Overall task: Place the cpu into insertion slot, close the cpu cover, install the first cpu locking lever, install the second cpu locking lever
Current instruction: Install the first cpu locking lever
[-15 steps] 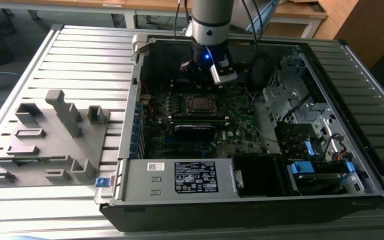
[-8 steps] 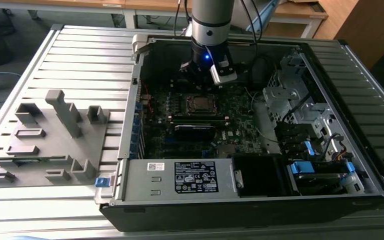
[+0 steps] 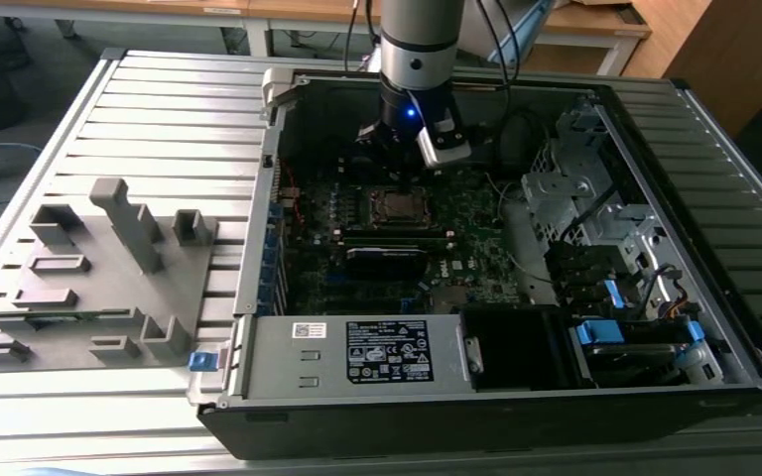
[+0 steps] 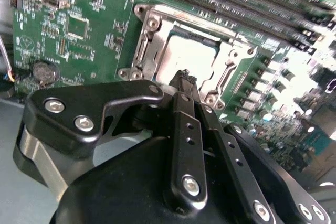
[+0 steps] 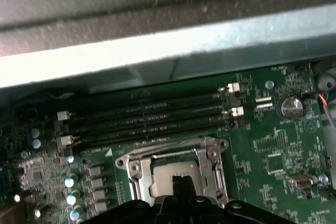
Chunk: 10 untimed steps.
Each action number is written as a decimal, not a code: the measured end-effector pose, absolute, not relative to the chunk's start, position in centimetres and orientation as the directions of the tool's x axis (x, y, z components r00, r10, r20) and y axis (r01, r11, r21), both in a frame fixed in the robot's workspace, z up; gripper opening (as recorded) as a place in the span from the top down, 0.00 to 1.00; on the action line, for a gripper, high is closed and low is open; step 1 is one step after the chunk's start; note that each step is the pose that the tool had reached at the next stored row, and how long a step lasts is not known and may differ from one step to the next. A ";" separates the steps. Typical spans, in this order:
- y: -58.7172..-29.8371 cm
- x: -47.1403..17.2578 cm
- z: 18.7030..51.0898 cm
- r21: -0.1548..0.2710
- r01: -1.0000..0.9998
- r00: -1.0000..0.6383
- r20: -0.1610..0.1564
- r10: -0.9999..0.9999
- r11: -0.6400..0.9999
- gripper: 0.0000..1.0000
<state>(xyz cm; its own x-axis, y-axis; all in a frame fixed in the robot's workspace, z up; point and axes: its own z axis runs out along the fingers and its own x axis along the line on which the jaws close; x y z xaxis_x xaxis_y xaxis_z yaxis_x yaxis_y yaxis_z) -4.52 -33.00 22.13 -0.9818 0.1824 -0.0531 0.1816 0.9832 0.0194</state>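
Cpu [image 4: 190, 59] seated in insertion slot [image 5: 176, 174], dull silver top showing through cpu cover [image 4: 157, 30], which looks laid flat over it. Judged light, rigid, fragile underneath — handle by edges or flat top only. Cover thin, springy metal; levers not made out. Gripper [image 4: 185, 77] hangs over socket, fingers drawn together, holding nothing. Motherboard [image 5: 283, 145] inside open computer case [image 3: 698, 119].
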 end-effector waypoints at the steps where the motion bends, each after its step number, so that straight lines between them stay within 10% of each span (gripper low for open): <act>1: -33.0 -4.5 22.1 0.011 0.181 -0.982 -0.055 0.182 0.983 0.89; 10: -33.2 -4.7 22.1 0.001 0.172 -0.984 -0.057 0.171 0.985 0.89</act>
